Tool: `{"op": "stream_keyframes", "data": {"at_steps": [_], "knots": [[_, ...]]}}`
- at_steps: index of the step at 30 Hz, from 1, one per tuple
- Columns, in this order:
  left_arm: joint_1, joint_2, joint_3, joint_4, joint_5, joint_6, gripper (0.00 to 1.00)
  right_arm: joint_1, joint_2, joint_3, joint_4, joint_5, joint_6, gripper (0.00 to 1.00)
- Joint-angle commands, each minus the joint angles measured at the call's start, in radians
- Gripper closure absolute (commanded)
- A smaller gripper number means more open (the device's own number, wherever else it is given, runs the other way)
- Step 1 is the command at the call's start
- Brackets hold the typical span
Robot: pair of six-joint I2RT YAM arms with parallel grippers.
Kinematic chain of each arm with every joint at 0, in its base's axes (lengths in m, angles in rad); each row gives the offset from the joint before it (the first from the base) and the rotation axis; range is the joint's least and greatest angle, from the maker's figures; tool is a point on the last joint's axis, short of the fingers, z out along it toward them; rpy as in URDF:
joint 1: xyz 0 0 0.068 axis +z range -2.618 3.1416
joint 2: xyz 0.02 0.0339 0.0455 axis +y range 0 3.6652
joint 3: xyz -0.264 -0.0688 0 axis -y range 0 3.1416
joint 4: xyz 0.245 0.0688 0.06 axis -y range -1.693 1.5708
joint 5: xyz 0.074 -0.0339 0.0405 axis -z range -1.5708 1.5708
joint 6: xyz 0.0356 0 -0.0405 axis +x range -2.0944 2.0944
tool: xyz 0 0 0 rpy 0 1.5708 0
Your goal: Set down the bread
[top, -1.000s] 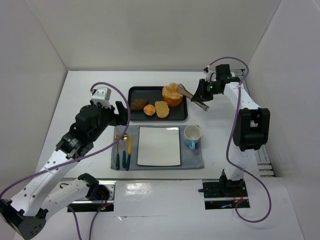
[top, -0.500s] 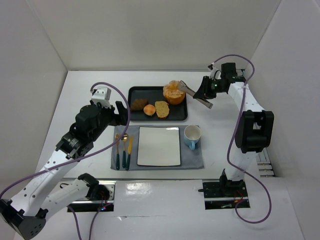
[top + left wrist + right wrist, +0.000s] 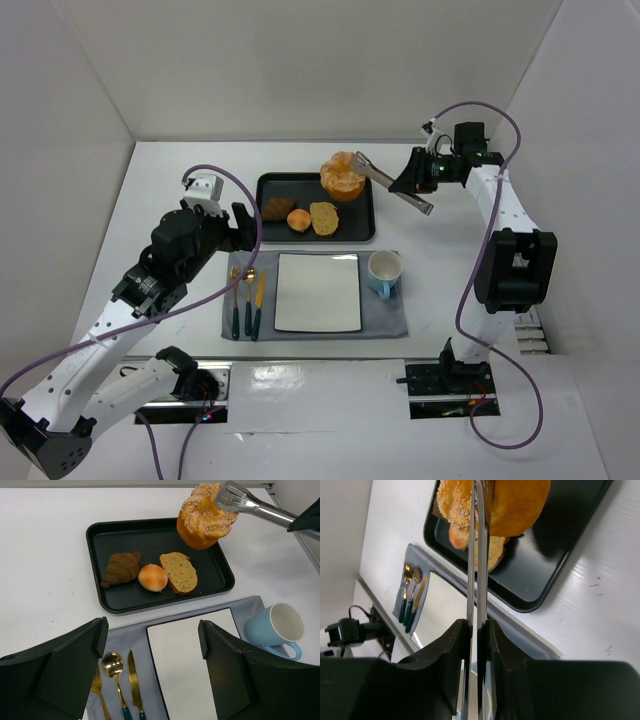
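The bread (image 3: 342, 176), a puffy golden-orange loaf with a pale crusted top, hangs in the air over the far right corner of the black tray (image 3: 268, 184). Metal tongs (image 3: 395, 187) pinch it from the right. My right gripper (image 3: 411, 179) is shut on the tongs' handles, seen up close at the right gripper (image 3: 478, 630) with the bread (image 3: 517, 505) at the tongs' tips. In the left wrist view the bread (image 3: 205, 517) floats above the tray (image 3: 98, 535). My left gripper (image 3: 152, 627) stands open above the placemat, holding nothing.
On the tray lie a dark croissant (image 3: 278, 208), a small round bun (image 3: 298, 219) and a flat bread slice (image 3: 323, 218). In front, a grey placemat carries a white rectangular plate (image 3: 317, 292), gold cutlery (image 3: 246, 295) and a blue cup (image 3: 384, 270).
The right arm has risen and drawn back, lifting the bread in the tongs off the tray floor. The left arm has not moved.
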Motion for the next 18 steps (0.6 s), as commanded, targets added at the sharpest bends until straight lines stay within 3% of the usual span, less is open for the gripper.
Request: {"op": "stream_keyframes", "data": {"at_steps": [1,9,18], "knots": [[-0.003,-0.002,0.015,0.052,-0.019,0.014,0.09,-0.002,-0.093,0.038,-0.019,-0.14,-0.077,1.0],[-0.003,0.007,0.015,0.052,-0.039,0.014,0.09,-0.002,-0.093,0.038,-0.21,-0.298,-0.297,1.0],[-0.003,0.016,0.006,0.052,-0.048,0.024,0.09,0.129,-0.034,0.056,-0.46,-0.272,-0.573,1.0]]}}
